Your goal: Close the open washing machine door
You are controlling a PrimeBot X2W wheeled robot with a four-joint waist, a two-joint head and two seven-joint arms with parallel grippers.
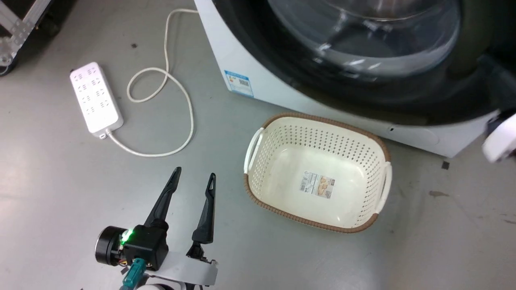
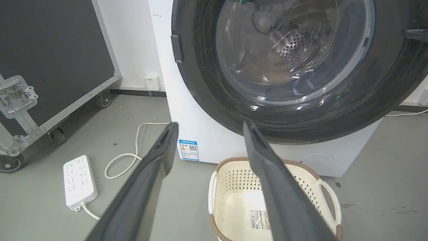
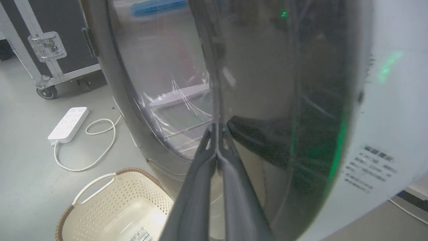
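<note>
The white washing machine (image 1: 242, 60) fills the top of the head view, its blue sticker low on the front. The washing machine door (image 2: 200, 77), with its glossy black rim and bulging glass, lies close against the front; I cannot tell whether it is latched. My right gripper (image 3: 217, 124) is shut with nothing between its fingers, and its tips touch the door (image 3: 260, 83) on the dark rim beside the glass. That gripper (image 2: 414, 34) also pokes in at the door's right rim in the left wrist view. My left gripper (image 1: 194, 172) hovers open over the floor, pointing at the machine (image 2: 207, 134).
A cream perforated laundry basket (image 1: 282, 137) sits on the floor just before the machine, right of my left gripper. A white power strip (image 1: 96, 96) and its looped cable lie to the left. A black wheeled flight case (image 2: 50, 50) stands further left by the wall.
</note>
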